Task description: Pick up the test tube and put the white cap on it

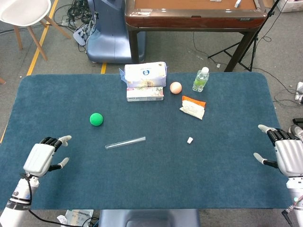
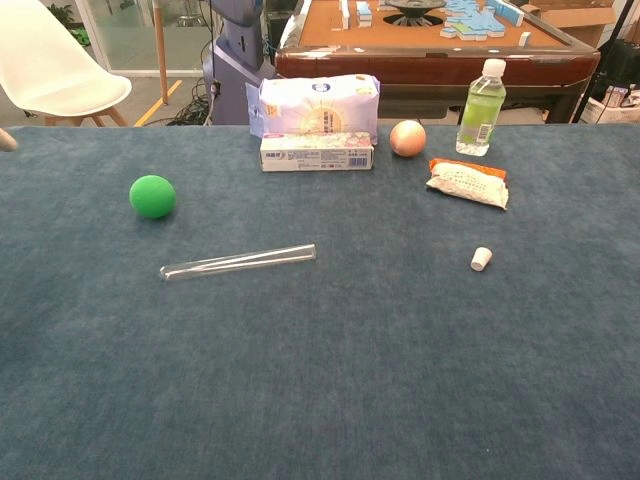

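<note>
A clear glass test tube (image 1: 125, 142) (image 2: 238, 262) lies flat near the middle of the blue table mat, angled slightly. The small white cap (image 1: 190, 140) (image 2: 482, 259) sits alone on the mat to its right. My left hand (image 1: 42, 158) hovers over the mat's near left part, fingers spread and holding nothing, well left of the tube. At the table's right edge, my right hand (image 1: 287, 155) is also spread and holding nothing, far from the cap. In the chest view only a fingertip (image 2: 6, 139) shows at the left border.
A green ball (image 1: 96, 119) lies left of the tube. At the back stand a tissue pack (image 1: 145, 74) behind a flat box (image 1: 145, 93), a peach-coloured ball (image 1: 175, 87), a green drink bottle (image 1: 200, 79) and a snack packet (image 1: 193, 107).
</note>
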Tool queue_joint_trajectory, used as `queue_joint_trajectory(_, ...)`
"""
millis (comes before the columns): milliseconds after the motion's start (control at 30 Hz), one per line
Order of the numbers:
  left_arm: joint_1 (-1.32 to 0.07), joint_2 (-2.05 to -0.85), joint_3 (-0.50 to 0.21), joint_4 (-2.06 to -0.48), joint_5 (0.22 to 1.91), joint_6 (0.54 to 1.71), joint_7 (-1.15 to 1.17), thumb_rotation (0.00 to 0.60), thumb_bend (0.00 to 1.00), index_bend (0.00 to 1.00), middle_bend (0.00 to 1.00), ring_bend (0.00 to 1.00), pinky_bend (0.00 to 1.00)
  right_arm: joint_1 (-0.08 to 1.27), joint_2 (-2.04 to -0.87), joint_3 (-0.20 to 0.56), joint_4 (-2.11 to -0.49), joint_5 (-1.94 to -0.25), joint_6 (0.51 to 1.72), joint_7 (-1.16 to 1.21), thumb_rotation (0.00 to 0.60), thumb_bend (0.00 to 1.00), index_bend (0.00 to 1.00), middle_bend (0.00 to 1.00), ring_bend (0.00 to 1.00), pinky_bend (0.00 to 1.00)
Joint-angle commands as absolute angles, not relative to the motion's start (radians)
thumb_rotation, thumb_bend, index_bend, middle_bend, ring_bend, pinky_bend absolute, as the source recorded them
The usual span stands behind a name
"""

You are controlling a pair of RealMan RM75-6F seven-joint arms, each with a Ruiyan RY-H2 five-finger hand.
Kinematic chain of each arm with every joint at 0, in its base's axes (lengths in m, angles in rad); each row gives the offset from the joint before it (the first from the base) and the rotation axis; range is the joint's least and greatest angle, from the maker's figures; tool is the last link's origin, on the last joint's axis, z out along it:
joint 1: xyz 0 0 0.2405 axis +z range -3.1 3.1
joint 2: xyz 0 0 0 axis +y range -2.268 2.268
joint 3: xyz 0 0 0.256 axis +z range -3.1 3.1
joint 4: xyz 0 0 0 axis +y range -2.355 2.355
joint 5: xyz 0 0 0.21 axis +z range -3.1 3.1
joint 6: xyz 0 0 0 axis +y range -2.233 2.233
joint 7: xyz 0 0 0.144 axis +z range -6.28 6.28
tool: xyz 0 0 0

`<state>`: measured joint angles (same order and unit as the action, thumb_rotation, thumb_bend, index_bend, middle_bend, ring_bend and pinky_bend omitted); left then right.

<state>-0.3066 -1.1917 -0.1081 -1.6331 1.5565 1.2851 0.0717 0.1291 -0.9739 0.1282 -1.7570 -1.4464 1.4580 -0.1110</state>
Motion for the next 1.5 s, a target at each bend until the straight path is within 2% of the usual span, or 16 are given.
queue_joint_trajectory(33,-0.386,-1.211,-0.136,-1.655,1.535,1.185,0.115,0.6,0.24,0.33,0.67,0.59,0.43,0.126,-0.962,0.134,-1.774,-1.434,1.464,-0.122,0.6,0.12,0.23,0.32,0.28,0.35)
queue_joint_trajectory(167,-0.462,-1.252,-0.166,-1.654,1.476,1.088,0.152,0.6,0.24,0.37,0.86,0.77,0.74,0.122,-0.954,0.135,-1.788,-1.421,1.463,-0.119,0.6,0.12,0.23,0.32,0.28,0.35)
queue_joint_trajectory(233,-0.499,-1.286,-0.18,-1.636,1.447,1.049,0.175,0.6,0.24,0.39,0.94,0.85,0.85,0.124,-0.952,0.136,-1.792,-1.411,1.455,-0.12,0.6,0.12,0.23,0.32,0.29,0.35)
queue_joint_trajectory(300,-0.53,-1.311,-0.187,-1.629,1.42,1.01,0.198,0.6,0.24,0.42,0.99,0.91,0.91,0.127,-0.951,0.136,-1.795,-1.403,1.447,-0.126,0.6,0.12,0.23,0.32,0.29,0.35)
queue_joint_trajectory(367,-0.568,-1.34,-0.194,-1.62,1.384,0.963,0.23,0.6,0.24,0.43,1.0,0.95,0.94,0.131,-0.948,0.137,-1.801,-1.399,1.439,-0.132,0.6,0.12,0.23,0.32,0.29,0.35)
queue_joint_trajectory(633,-0.702,-1.49,-0.226,-1.527,1.179,0.845,0.409,0.6,0.24,0.43,1.0,1.0,1.0,0.14,-0.938,0.136,-1.809,-1.385,1.418,-0.141,0.6,0.12,0.23,0.32,0.31,0.35)
queue_joint_trajectory(900,-0.799,-1.624,-0.246,-1.412,0.982,0.836,0.552,0.6,0.24,0.43,1.0,1.0,1.0,0.141,-0.933,0.132,-1.802,-1.369,1.403,-0.133,0.6,0.12,0.23,0.32,0.31,0.35)
queue_joint_trajectory(1133,-0.871,-1.683,-0.272,-1.365,0.832,0.842,0.626,0.6,0.24,0.43,1.0,1.0,1.0,0.143,-0.929,0.129,-1.799,-1.359,1.392,-0.13,0.6,0.12,0.23,0.32,0.32,0.35)
queue_joint_trajectory(1233,-0.898,-1.7,-0.274,-1.349,0.783,0.839,0.645,0.56,0.24,0.43,1.0,1.0,1.0,0.143,-0.928,0.129,-1.798,-1.355,1.391,-0.13,0.6,0.12,0.23,0.32,0.33,0.35)
queue_joint_trajectory(1333,-0.921,-1.721,-0.276,-1.329,0.736,0.842,0.659,0.452,0.24,0.44,1.0,1.0,1.0,0.143,-0.927,0.129,-1.796,-1.35,1.389,-0.129,0.6,0.12,0.23,0.32,0.33,0.35)
queue_joint_trajectory(1367,-0.929,-1.726,-0.276,-1.323,0.722,0.84,0.664,0.448,0.24,0.45,1.0,1.0,1.0,0.143,-0.926,0.129,-1.796,-1.349,1.389,-0.129,0.6,0.12,0.23,0.32,0.33,0.35)
queue_joint_trajectory(1433,-0.945,-1.737,-0.274,-1.307,0.698,0.838,0.673,0.49,0.24,0.45,1.0,1.0,1.0,0.143,-0.925,0.129,-1.796,-1.345,1.387,-0.129,0.6,0.12,0.23,0.32,0.33,0.35)
queue_joint_trajectory(1500,-0.956,-1.745,-0.271,-1.294,0.678,0.837,0.68,0.498,0.24,0.45,1.0,1.0,1.0,0.143,-0.923,0.128,-1.797,-1.343,1.385,-0.131,0.6,0.12,0.23,0.32,0.33,0.35)
